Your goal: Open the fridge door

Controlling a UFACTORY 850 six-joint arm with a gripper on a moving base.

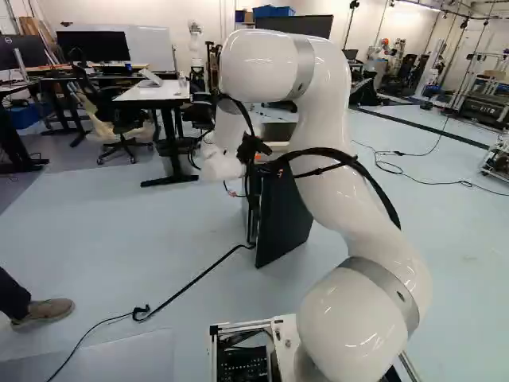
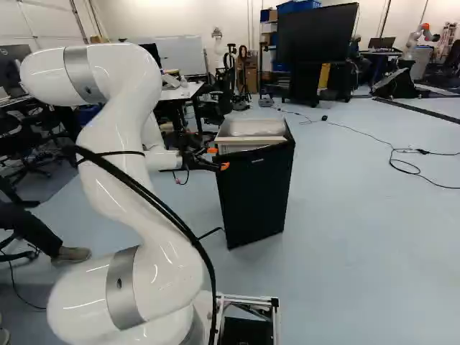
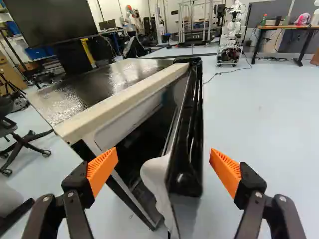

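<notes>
In the right base view my gripper (image 2: 218,158) is at the upper edge of the black fridge door (image 2: 255,194), on the side nearer my arm. The small fridge has a pale top (image 2: 251,128). The wrist view shows the gripper (image 3: 164,172) open, its orange pads wide apart on either side of the door's edge (image 3: 185,172), neither visibly touching it. The door stands ajar there, with a dark gap between it and the fridge body (image 3: 107,92). One finger is on the gap side, the other on the door's outer side. The door's lower part is hidden in that view.
A black cable (image 1: 199,277) runs over the floor to the fridge's foot. A person's shoe (image 1: 46,310) rests on the floor at the left of the left base view. A desk (image 2: 180,91) and chairs stand behind the fridge. Another robot (image 3: 230,42) is far off in the wrist view.
</notes>
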